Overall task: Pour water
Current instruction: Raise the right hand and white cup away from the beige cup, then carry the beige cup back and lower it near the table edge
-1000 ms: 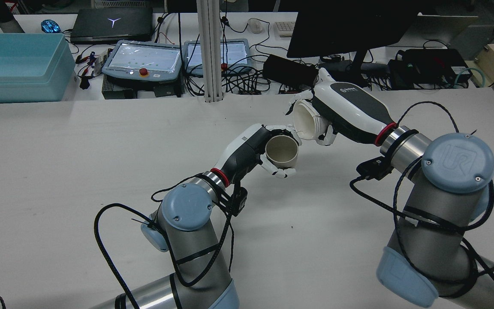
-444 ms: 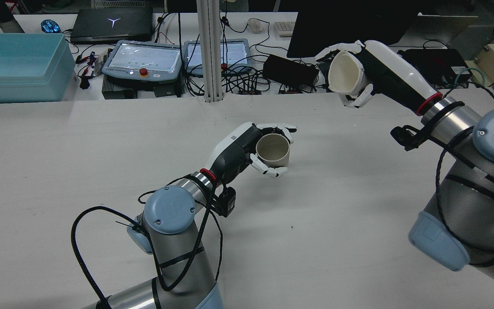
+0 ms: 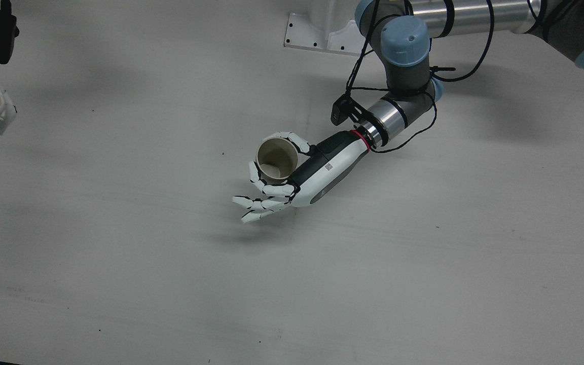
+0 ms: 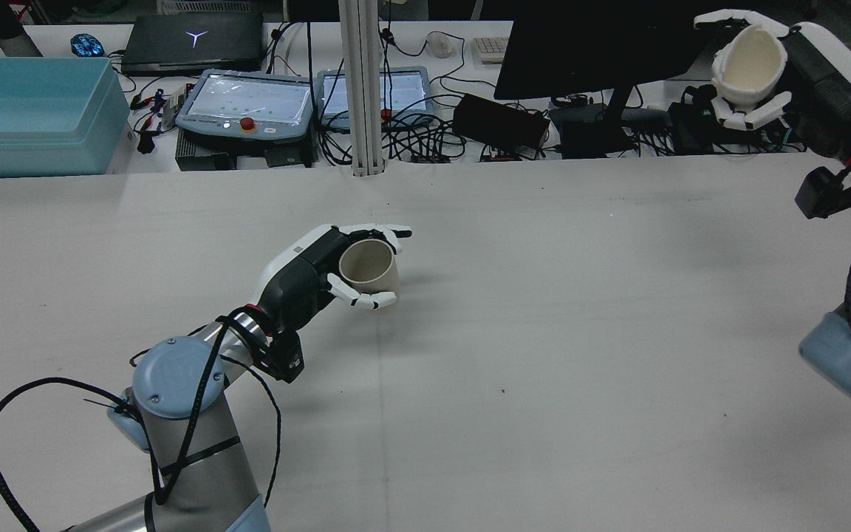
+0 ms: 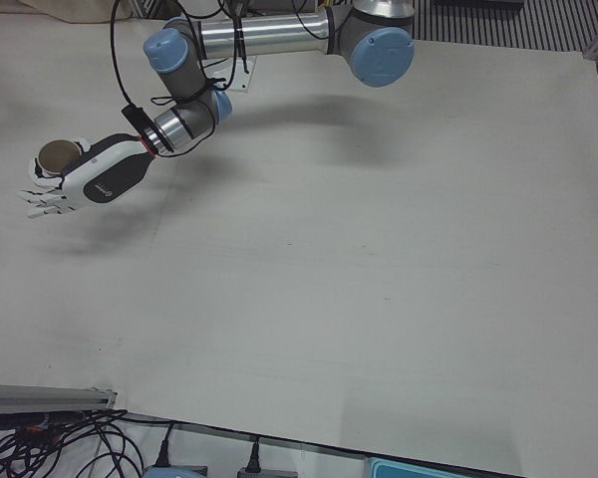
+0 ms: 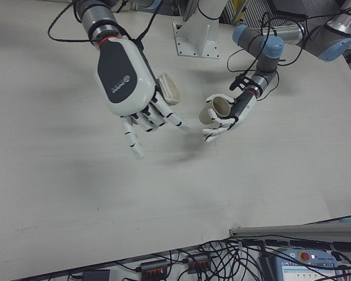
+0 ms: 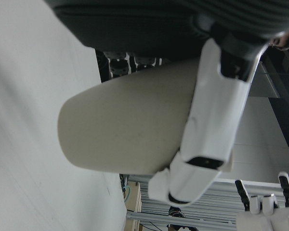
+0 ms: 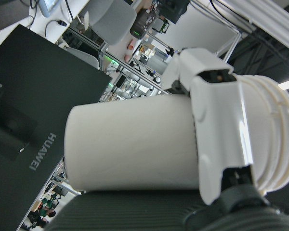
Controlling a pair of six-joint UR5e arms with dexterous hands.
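My left hand (image 4: 307, 277) is shut on a beige cup (image 4: 368, 267) over the middle-left of the table, with the cup's mouth tipped toward the rear camera. In the front view that cup (image 3: 277, 158) shows a pale inside, and some fingers (image 3: 259, 205) stick out straight past it. My right hand (image 4: 813, 63) is raised high at the far right and is shut on a white cup (image 4: 749, 53) held tilted, mouth up. The left hand view is filled by the beige cup (image 7: 130, 130). The white cup (image 8: 135, 144) fills the right hand view.
Behind the table stand a teal bin (image 4: 34, 111), two teach pendants (image 4: 248, 103), a metal post (image 4: 363, 89), a dark monitor (image 4: 603, 44) and tangled cables. A white metal plate (image 3: 317, 33) sits at the top of the front view.
The right hand has swung up and far to the right with the white cup, away from the beige cup. The left hand has drawn back to the left with its cup.
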